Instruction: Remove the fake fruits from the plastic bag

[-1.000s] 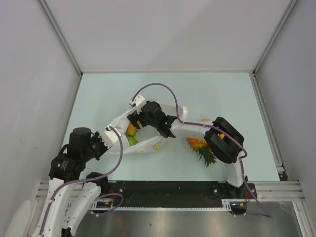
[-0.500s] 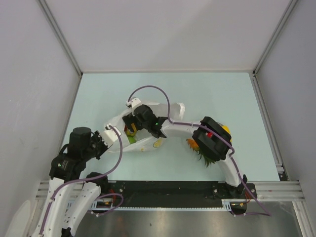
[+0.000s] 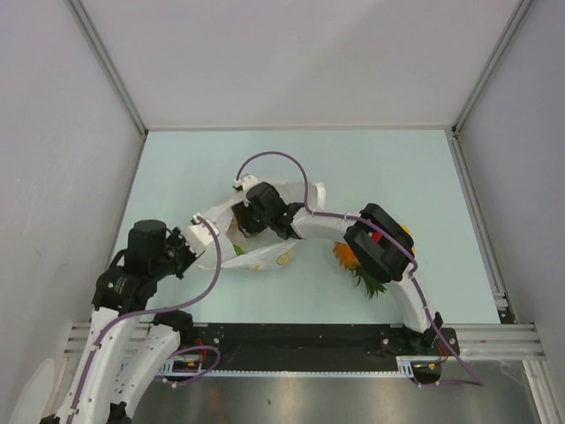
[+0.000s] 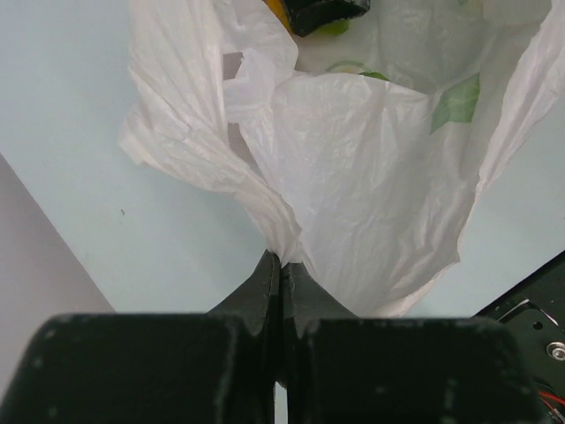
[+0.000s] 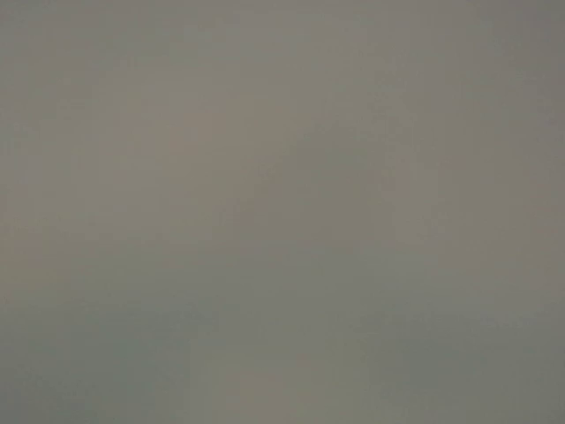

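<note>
Fake fruits in two places: glossy orange plastic pineapple with green crown (image 3: 353, 260) out on the pale blue-green surface (image 3: 397, 168), just right of the bag and partly under the right arm's black elbow housing (image 3: 381, 252), with a small yellow-orange bit (image 3: 404, 231) showing past the far side of that housing; others down inside the thin, translucent white, crinkly plastic bag (image 3: 265, 256), seen from above only as a green patch (image 3: 237, 250) near the mouth, with a yellowish patch (image 3: 282, 258) printed on the film. Bag lying near the middle of the surface, a little to the left. Left fingers (image 4: 275, 281) pressed flat together on a gathered fold of the bag's rim, film fanning up and away from the pinch; from overhead, the same grip at the bag's left edge. Right fingers (image 3: 247, 221) inside the bag's mouth, entering from the right, one black tip visible at the top of the left wrist view, touching or just beside an orange piece (image 4: 276, 7) and a green piece (image 4: 334, 28). Spread of the right fingers: cannot tell. Grip on any fruit: cannot tell either, tips hidden by the film from above and the right wrist view nothing but an even grey blur.
</note>
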You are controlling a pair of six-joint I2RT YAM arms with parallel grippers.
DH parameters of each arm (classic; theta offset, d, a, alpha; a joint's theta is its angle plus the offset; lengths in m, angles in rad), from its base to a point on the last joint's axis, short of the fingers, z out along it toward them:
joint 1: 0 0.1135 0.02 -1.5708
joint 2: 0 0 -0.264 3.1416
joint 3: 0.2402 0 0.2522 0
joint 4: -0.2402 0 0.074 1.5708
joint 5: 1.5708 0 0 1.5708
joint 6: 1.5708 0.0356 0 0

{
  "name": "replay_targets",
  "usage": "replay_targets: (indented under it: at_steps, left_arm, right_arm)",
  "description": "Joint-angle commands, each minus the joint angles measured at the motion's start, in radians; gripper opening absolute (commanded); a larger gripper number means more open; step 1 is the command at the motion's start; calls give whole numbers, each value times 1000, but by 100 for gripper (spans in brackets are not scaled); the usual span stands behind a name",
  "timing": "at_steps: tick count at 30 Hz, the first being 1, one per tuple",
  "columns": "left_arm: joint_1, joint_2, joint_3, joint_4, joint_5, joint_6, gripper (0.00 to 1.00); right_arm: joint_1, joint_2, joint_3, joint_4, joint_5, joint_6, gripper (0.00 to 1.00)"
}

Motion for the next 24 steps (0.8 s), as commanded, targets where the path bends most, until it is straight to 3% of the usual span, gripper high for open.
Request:
replay_targets:
  at_steps: [1,4,8,12,15,19,22,24]
  left_arm:
    - [-1,36,26,79,64,-27,1]
    - [-1,79,24,144,113,-39,0]
    - [-3,170,41,237,207,-50,0]
    - [-6,283,81,331,260,-90,0]
    - [-12,374,144,369,287,-113,1]
    - [-17,438,193,368,297,-127,0]
    - [-15,434,164,398,299,-138,0]
    - [-17,428,152,415,300,-153,0]
  right_arm:
    - [-42,-140,25,-10,-114,-88,55]
    - [-68,-246,-5,-94,-201,-154,40]
    - [-50,-387,-28,-262,-313,-275,35]
    - [-59,-548,-107,-298,-484,-356,32]
    - [-77,-676,-121,-358,-488,-393,30]
    - [-178,-830,-134,-477,-389,-417,30]
    - [-345,-957,-200,-597,-369,-465,31]
    - [-522,-1013,-260,-654,-364,-508,30]
